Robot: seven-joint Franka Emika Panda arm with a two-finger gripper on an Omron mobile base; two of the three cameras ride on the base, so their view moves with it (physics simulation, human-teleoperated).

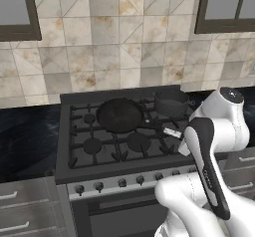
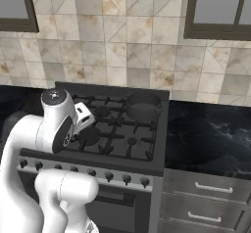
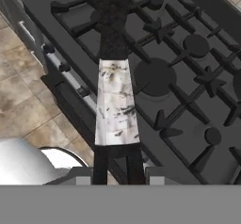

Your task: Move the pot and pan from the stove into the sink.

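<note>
The shallow black pan (image 1: 119,115) is held up above the black stove (image 1: 99,156), its straight handle (image 1: 167,129) pointing to the front right. In the hand view the handle's black end runs down between my two dark fingertips, so my gripper (image 3: 117,164) is shut on it. From the left base view the gripper (image 1: 179,140) is at the handle's end. The dark pot (image 1: 171,103) stands on the rear-right burner, also seen as the pot (image 2: 143,104) beyond my arm. The sink is out of view.
Black marbled counter flanks the stove on the left (image 1: 25,136) and on the right (image 2: 211,129). A row of knobs (image 1: 122,182) lines the stove front. Grey drawers (image 2: 206,188) sit under the right counter. Tan floor tiles (image 3: 23,100) lie below the stove's front edge.
</note>
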